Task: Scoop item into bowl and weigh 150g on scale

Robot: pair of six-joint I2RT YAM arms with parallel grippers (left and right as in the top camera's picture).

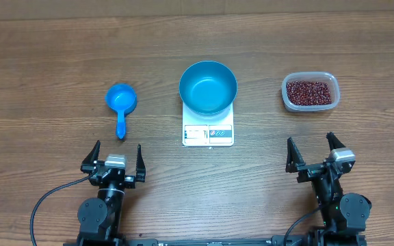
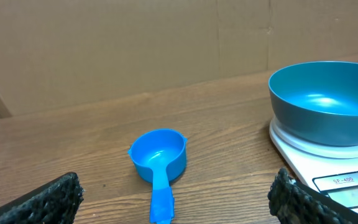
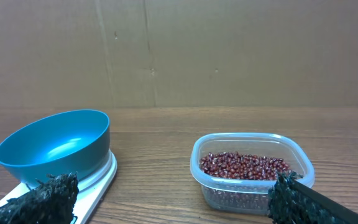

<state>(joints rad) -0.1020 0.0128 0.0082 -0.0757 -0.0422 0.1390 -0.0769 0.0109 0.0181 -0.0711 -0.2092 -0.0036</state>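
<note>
Nearest the robot, the left gripper (image 1: 118, 145) is seen in front of the scale (image 1: 208, 134) and off to its left, with its jaws spread wide and nothing held between them. The right gripper (image 1: 310, 138) is likewise placed in front of the scale, off to its right, jaws wide apart and nothing gripped. The white scale is set on the wooden table (image 1: 46, 68) with its display and buttons turned toward the arms. On the front panel, "SF-400" can be read in the left wrist view, while the smaller print beneath it cannot be made out. To the left of the scale, well apart from it, a small blue scoop (image 1: 121, 102) is laid with its handle pointing toward the arms. The bowl (image 1: 208, 87) is stood upright on the scale's platform, behind the display. To the right of the scale, well apart, a clear plastic tub (image 1: 286, 96) is placed, and the beans (image 1: 310, 92) are held inside it. Beyond the scale, a brown cardboard wall (image 2: 166, 43) is seen at the table's far edge.
</note>
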